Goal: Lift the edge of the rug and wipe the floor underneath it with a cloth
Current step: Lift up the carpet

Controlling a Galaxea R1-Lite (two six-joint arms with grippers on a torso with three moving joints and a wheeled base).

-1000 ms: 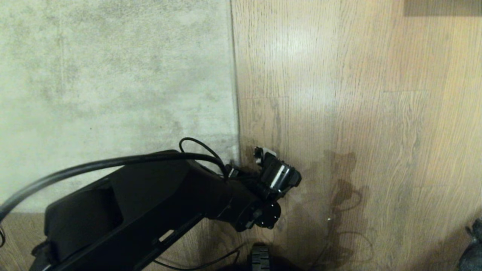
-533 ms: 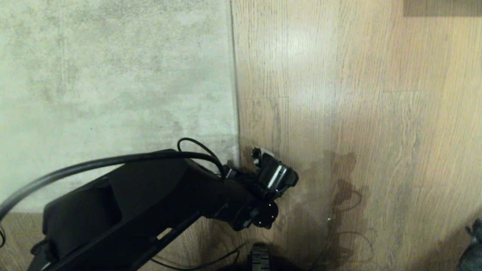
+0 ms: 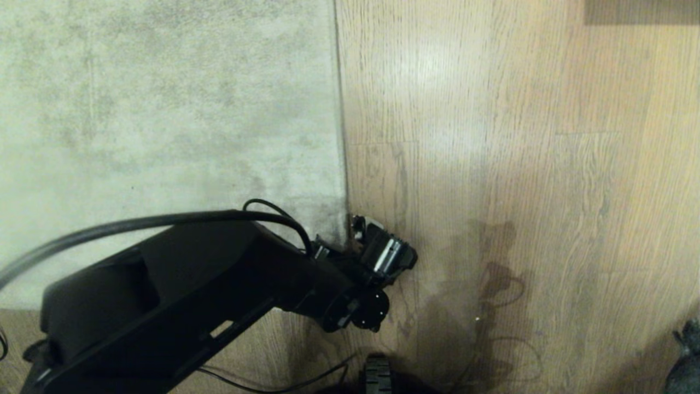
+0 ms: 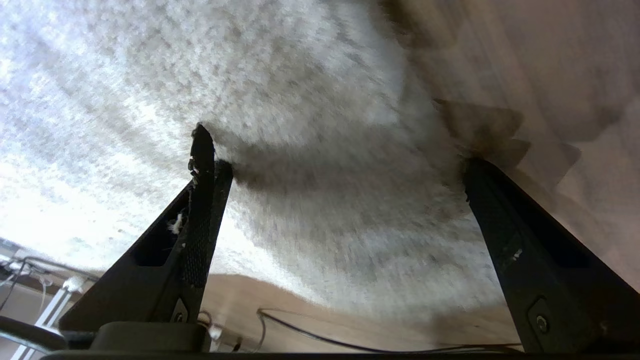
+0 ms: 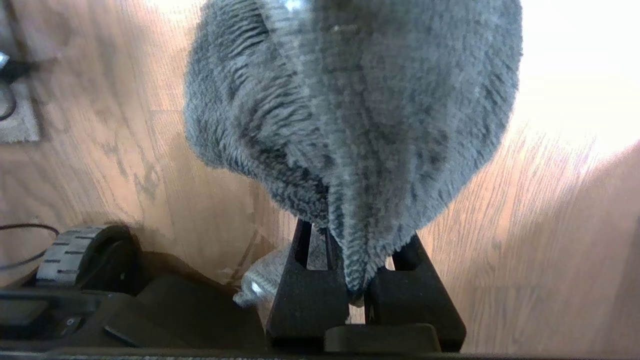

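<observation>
The pale grey rug [image 3: 164, 126] covers the left half of the head view, its rug edge [image 3: 342, 137] running straight toward me over the wood floor [image 3: 519, 164]. My left gripper [image 3: 354, 232] is low at the near end of that edge. In the left wrist view the left gripper [image 4: 335, 150] is open across the rug's corner [image 4: 340, 210]: one finger [image 4: 202, 200] rests on the pile, the other finger [image 4: 500, 225] is at the border by the floor [image 4: 550, 75]. My right gripper [image 5: 357, 240] is shut on the fluffy grey cloth [image 5: 350, 100], which shows at the lower right [image 3: 683, 361].
The base's wheel [image 3: 377, 377] and loose cables [image 3: 306, 383] lie at the near edge, below the left arm. A darker brown patch [image 3: 640, 11] sits at the far right. Bare planks stretch right of the rug.
My left arm has swung left, bringing its gripper from the planks up to the rug's border. Its jaws stay wide. The right arm has not moved.
</observation>
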